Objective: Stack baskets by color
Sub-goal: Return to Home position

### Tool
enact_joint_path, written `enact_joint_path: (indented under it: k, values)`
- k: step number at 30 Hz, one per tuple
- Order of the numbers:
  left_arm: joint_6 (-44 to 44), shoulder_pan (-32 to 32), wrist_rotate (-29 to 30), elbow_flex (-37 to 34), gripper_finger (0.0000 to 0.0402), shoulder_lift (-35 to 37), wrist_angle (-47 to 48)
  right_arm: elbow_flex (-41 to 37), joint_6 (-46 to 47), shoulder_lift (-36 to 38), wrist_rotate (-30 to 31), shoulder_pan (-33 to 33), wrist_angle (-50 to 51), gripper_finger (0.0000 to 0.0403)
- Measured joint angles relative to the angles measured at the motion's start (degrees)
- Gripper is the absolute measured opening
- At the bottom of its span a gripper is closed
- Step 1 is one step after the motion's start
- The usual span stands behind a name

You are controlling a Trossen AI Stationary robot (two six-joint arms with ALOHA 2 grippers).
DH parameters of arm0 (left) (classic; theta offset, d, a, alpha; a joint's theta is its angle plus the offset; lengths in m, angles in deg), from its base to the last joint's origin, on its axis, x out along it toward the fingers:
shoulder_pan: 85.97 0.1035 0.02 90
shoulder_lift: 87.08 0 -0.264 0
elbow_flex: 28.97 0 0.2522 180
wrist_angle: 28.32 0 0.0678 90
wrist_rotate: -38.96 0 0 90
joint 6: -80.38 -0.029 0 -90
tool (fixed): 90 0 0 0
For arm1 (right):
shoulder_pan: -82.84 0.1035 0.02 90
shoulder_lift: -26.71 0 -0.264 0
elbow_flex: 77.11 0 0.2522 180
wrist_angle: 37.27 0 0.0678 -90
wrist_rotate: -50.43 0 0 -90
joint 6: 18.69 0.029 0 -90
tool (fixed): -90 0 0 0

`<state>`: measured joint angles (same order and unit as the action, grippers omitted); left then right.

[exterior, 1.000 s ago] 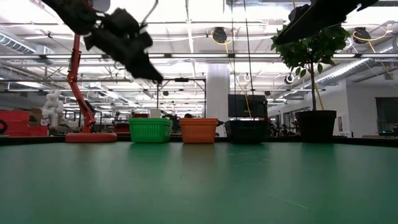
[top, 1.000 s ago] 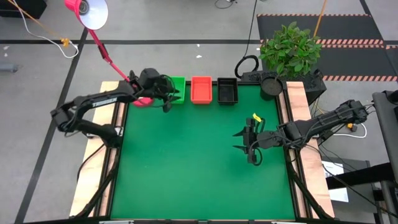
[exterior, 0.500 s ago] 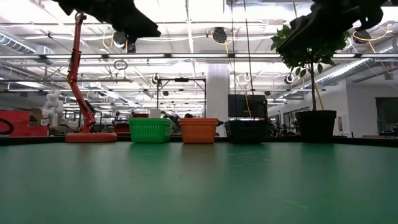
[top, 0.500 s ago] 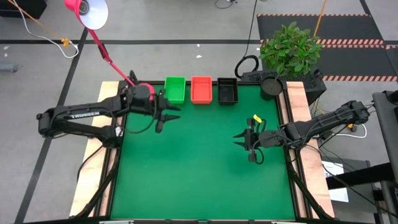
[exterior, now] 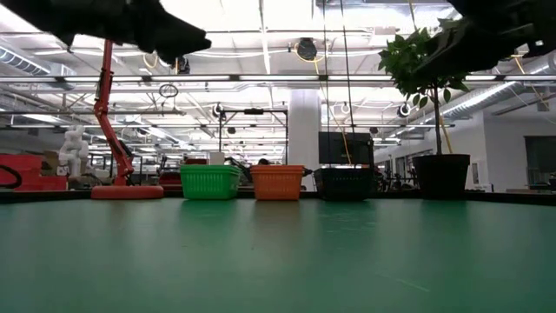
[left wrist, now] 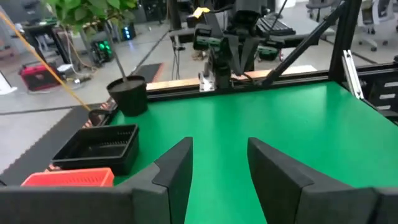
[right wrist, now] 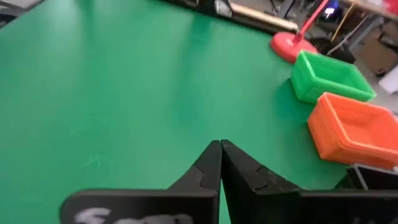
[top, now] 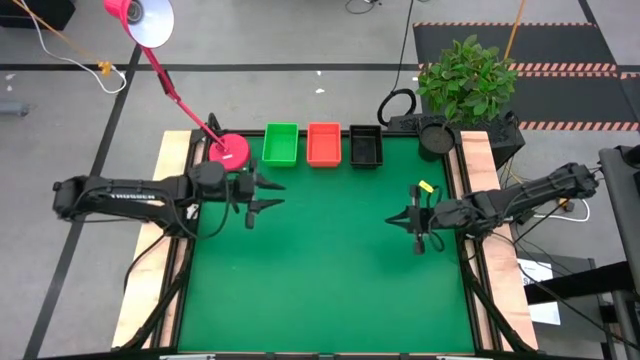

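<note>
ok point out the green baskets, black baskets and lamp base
green baskets (top: 281, 145), high view, top basket's floor
black baskets (top: 366, 147), high view, top basket's floor
lamp base (top: 232, 155), high view, disc's top

left arm (top: 80, 192): black, white lettering (top: 132, 196) | right arm (top: 525, 197): black, yellow tag (top: 424, 187) | left pincer (left wrist: 219, 147): black

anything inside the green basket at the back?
The green basket looks bare inside from above, nothing loose. Any baskets nested beneath it are covered by its floor. Left gripper, open, and right gripper, shut, are both clear of it.
</note>
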<state>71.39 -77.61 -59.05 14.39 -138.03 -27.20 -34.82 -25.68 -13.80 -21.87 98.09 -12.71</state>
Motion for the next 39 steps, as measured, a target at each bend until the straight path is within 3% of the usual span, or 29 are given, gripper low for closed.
enact_joint_path:
  k: [5,13,23,29,39]
  values:
    - [-1.52,0.0,0.17,-4.6,0.0127,3.48,-5.23,-3.59,-2.69,4.81,-0.19,-0.07,-4.01,0.0002]
    - [-2.38,0.0,-0.11,-10.19,0.0009,6.47,-7.18,-12.49,-11.55,10.41,-1.53,-1.88,-18.34,0.0001]
    - [-2.37,0.01,1.94,-10.7,0.0032,5.93,-2.86,-17.56,-13.06,11.61,-11.93,-9.52,-23.91,0.0]
    - [-1.38,0.08,3.17,-10.7,0.002,5.96,-4.07,-19.13,-10.98,11.61,-17.54,-13.83,-24.55,0.0]
    - [-2.86,2.51,-1.4,-10.7,0.0003,7.83,-1.6,-22.19,-11.05,11.65,-18.0,-17.28,-25.86,0.0]
